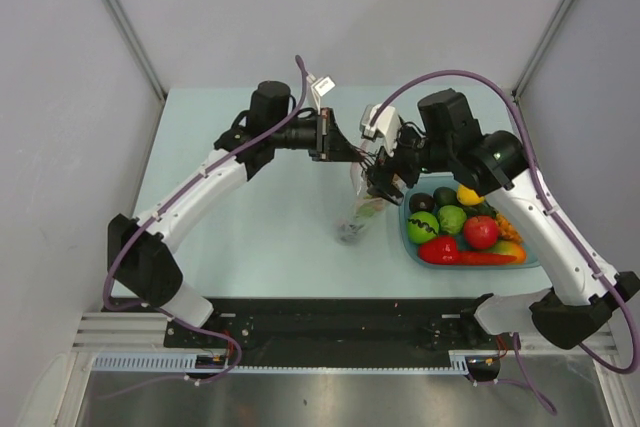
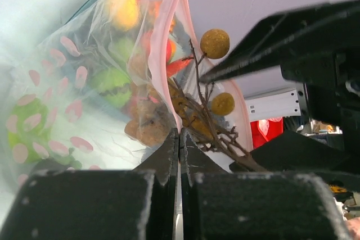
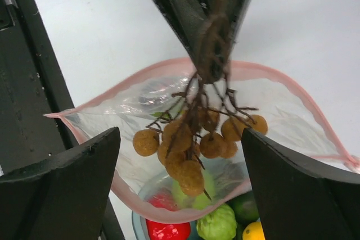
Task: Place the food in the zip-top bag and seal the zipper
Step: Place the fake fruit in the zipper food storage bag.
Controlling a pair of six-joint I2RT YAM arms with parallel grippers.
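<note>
The clear zip-top bag (image 1: 360,202) hangs open between the arms, its bottom on the table. My left gripper (image 1: 350,152) is shut on the pink zipper strip (image 2: 169,54) and holds one side of the mouth up (image 2: 179,139). My right gripper (image 1: 380,177) is open, its fingers wide apart on either side of the brown grape cluster (image 3: 185,167). The cluster hangs in the bag's mouth (image 3: 140,77), its stem up against the left fingers (image 3: 191,4). I cannot tell what holds the cluster. Some dark and green food (image 1: 350,232) lies at the bag's bottom.
The light blue tray (image 1: 530,262) sits right of the bag, just below the right gripper. It holds several toy fruits, among them a yellow lemon (image 1: 468,194), a green piece (image 1: 423,227) and a red one (image 1: 481,232). Grey walls enclose the table.
</note>
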